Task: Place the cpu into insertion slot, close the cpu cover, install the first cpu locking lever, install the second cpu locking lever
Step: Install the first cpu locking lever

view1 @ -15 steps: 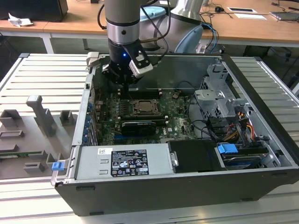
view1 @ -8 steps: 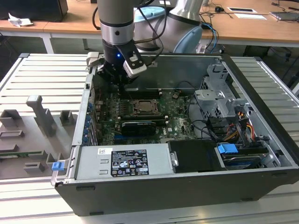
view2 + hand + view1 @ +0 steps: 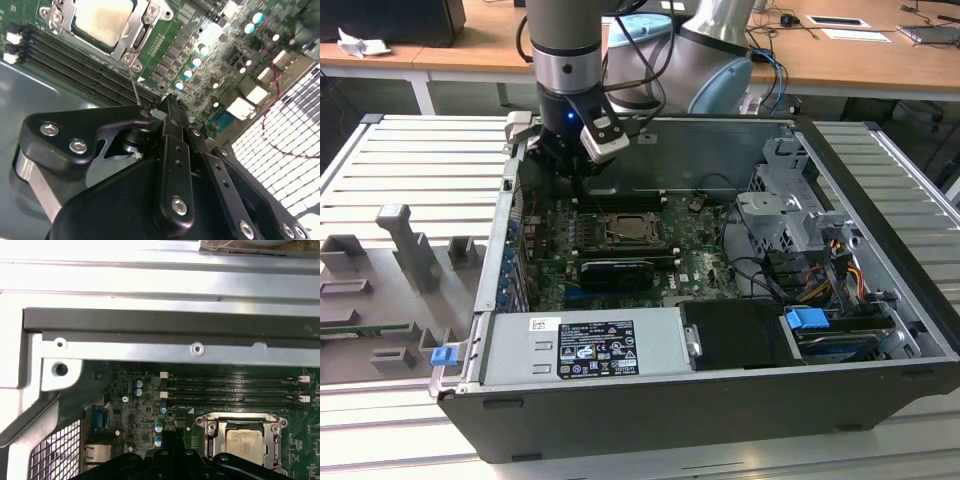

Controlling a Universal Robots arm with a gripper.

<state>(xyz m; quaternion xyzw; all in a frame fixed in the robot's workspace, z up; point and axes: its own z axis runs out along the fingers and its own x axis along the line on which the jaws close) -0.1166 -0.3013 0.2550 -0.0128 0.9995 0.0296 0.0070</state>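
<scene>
Silver cpu seated, cpu cover down; levers I judge pending. Pincer at cpu's 10 o'clock in the exterior view; grip, I cannot tell.

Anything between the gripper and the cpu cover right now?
Nothing visible blocks it. The gripper hangs over the board beside the cover, which frames the cpu. A thin lever runs from the cover's corner toward the gripper.

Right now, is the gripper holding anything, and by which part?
Cannot tell. The gripper sits at the free end of a thin lever running from the cpu cover; any grip on it is hidden.
</scene>
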